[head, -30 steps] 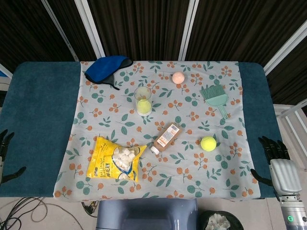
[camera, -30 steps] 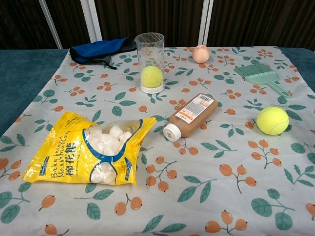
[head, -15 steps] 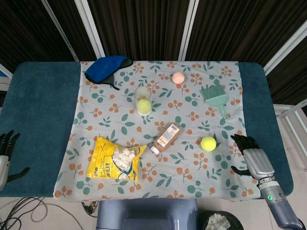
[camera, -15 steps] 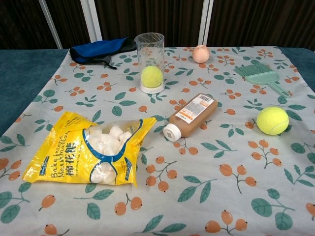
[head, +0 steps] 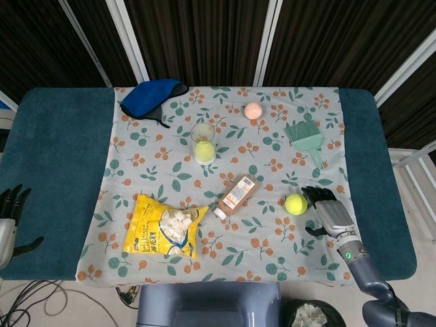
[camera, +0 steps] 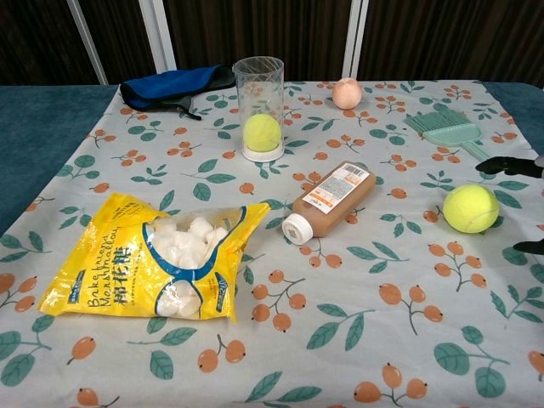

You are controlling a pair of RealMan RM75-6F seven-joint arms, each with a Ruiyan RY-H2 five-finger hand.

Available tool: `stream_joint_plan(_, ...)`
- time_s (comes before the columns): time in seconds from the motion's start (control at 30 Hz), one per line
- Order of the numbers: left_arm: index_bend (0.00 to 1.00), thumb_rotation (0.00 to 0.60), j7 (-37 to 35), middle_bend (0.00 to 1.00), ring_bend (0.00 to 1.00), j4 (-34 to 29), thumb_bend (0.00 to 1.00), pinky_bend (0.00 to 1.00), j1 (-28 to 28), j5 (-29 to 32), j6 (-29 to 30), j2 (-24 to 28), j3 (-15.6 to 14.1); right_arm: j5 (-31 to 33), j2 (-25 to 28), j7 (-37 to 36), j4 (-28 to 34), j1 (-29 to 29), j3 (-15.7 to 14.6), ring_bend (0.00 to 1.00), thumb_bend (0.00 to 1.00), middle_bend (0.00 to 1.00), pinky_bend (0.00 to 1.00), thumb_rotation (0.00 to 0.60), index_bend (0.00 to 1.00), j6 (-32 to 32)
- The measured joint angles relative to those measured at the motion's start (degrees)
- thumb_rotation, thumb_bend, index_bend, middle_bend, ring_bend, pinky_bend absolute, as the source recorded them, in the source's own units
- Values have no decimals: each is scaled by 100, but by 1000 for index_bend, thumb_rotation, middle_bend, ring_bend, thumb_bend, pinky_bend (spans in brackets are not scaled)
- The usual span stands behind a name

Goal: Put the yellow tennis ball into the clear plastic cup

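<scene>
The worktop (head: 54,157), padded in teal, carries a pale floral cloth with orange berries and green leaves (head: 272,259). On the cloth lie a folded blue fabric piece (head: 153,95) at the far left, a clear plastic cup (head: 203,143) standing upright with a yellow ball inside, a small peach-coloured ball (head: 253,110), a mint-green plastic brush (head: 306,138), a brown bottle with a white cap (head: 235,195) on its side, a yellow tennis ball (head: 296,204) and a yellow bag of white marshmallows (head: 165,225).

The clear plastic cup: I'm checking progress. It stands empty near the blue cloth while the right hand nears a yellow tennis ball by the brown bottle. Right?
Not empty. The chest view shows the clear plastic cup already holding a yellow ball. The rest holds: the right hand is beside the loose yellow tennis ball.
</scene>
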State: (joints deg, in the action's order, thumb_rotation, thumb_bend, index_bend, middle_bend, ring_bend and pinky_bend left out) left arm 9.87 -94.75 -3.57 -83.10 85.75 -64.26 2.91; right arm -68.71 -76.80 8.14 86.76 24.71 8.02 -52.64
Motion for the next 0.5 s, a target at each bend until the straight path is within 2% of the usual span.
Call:
stream_joint_plan(0.3,69,600,-25,0,0,-1,0,0,11,38,23,13,22,246,-457,151,-393,218,91,178,315,113,27,600,51,64)
stream_joint_plan(0.5,69,600,-26,0,0,3,0,0,0,49,0,12,21,342,-775,215,-655,306,168,285,315,211,80,600,164,-48)
